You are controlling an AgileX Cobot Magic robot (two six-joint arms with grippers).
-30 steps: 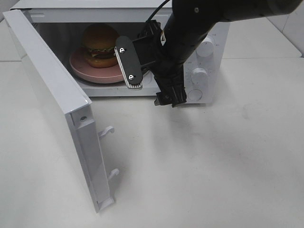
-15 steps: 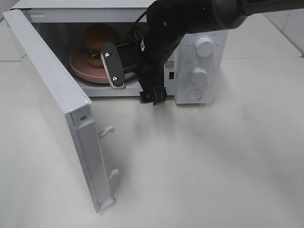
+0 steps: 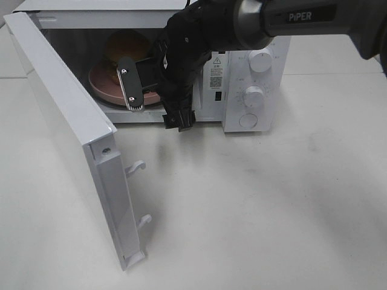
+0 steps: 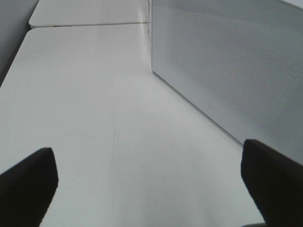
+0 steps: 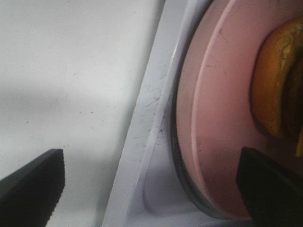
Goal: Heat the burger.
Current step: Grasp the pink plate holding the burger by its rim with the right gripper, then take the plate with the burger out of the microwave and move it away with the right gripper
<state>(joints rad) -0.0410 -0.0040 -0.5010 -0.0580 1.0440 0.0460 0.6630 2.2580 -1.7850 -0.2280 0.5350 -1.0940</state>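
Observation:
The burger [image 3: 124,43] sits on a round pink plate [image 3: 101,86] inside the open white microwave [image 3: 236,84]; only its golden top bun shows behind the arm. My right gripper [image 3: 154,103] is open and empty at the front of the oven's opening, with one finger [image 3: 130,84] over the plate's near rim and the other lower at the sill. The right wrist view shows the plate [image 5: 222,118], the edge of the burger [image 5: 274,90] and the gripper [image 5: 151,189] spread wide. My left gripper [image 4: 151,189] is open and empty above bare table.
The microwave door [image 3: 66,127] stands swung out to the left, its latch hooks [image 3: 138,166] pointing right. Two knobs [image 3: 261,60] sit on the control panel. The left wrist view shows a perforated white panel [image 4: 227,71] beside the table top [image 4: 94,118].
My right arm has moved left across the microwave's opening, so its upper finger now covers more of the burger and plate. The door and burger have not moved.

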